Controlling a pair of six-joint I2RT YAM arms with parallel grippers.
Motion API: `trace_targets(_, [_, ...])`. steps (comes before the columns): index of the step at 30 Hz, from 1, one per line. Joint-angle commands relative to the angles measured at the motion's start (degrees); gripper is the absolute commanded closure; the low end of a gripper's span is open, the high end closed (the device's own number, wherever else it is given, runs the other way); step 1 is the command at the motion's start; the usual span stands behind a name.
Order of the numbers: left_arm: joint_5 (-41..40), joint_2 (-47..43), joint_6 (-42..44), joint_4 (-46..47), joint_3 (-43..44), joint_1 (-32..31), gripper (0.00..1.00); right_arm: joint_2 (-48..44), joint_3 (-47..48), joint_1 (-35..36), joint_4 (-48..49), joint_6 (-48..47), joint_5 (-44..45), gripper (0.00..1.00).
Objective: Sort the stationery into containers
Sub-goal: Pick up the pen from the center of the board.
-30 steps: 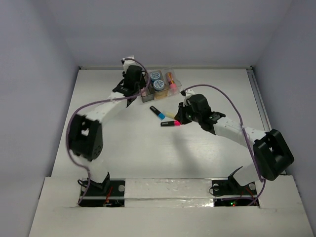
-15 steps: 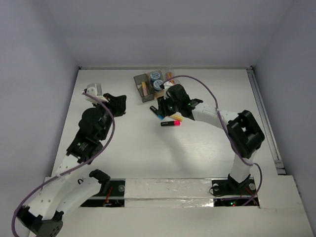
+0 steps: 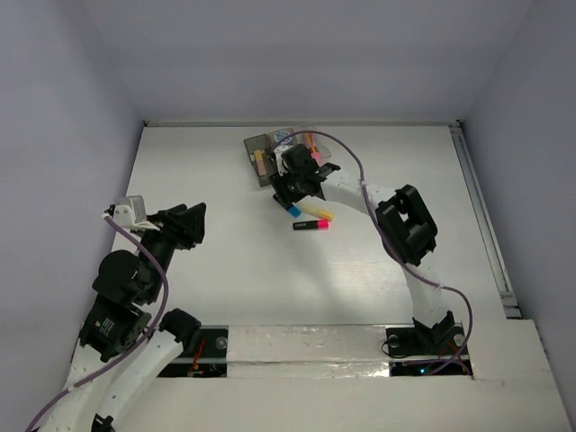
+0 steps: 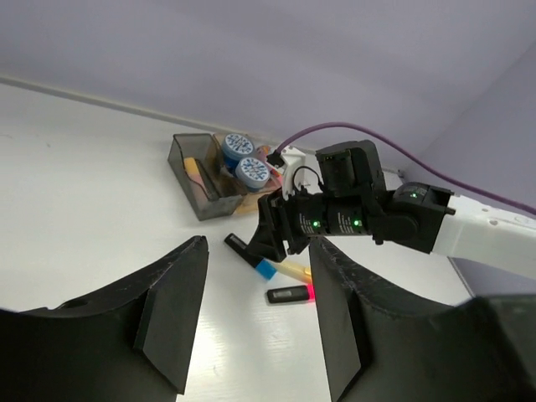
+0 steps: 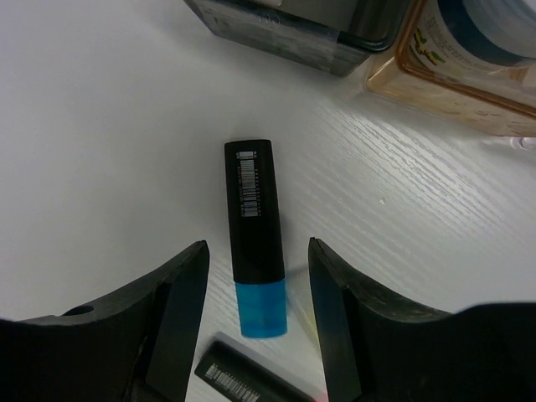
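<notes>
Claws stood open: the right claw (image 5: 255, 251) over the blue highlighter (image 5: 254, 209) on the table (image 5: 84, 126), the left claw (image 4: 258, 247) well apart.

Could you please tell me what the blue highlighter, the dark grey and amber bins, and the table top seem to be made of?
Blue highlighter: likely hard plastic, with a smooth black section bearing a printed barcode and a brighter blue end.
Dark grey bin and amber bin: smooth see-through plastic, with contents showing through the walls.
Table: white and matt with a faint wood-like grain, possibly painted wood or laminate.
</notes>
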Motion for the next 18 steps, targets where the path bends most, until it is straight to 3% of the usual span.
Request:
trace_targets(1, [-1.3,-0.7,1.7,0.8,-2.2,-0.2,0.51,1.9,3.6,0.6,-3.3,-2.1,0.7,0.43])
trace_targets(11, [2.6,0.4,2.9,2.6,-5.1,0.5,0.51,8.6,9.5,3.0,-4.7,-3.0,1.2,0.49])
trace_targets(14, [4.3,0.3,3.1,2.9,-5.4,2.0,0.51,9.3,10.1,3.5,-4.7,-2.8,1.9,0.62])
trace_targets(15, [4.7,0.2,3.2,3.0,-5.4,2.7,0.51,9.3,9.9,3.5,-4.5,-2.7,3.0,0.77])
trace_targets(16, [5.6,0.2,3.2,3.2,-5.5,3.4,0.51,8.9,9.6,4.2,-3.2,-2.4,4.2,0.83])
trace_targets(18, [6.4,0.4,3.3,3.2,-5.7,4.1,0.51,6.4,7.0,4.8,-0.4,-2.2,5.2,0.88])
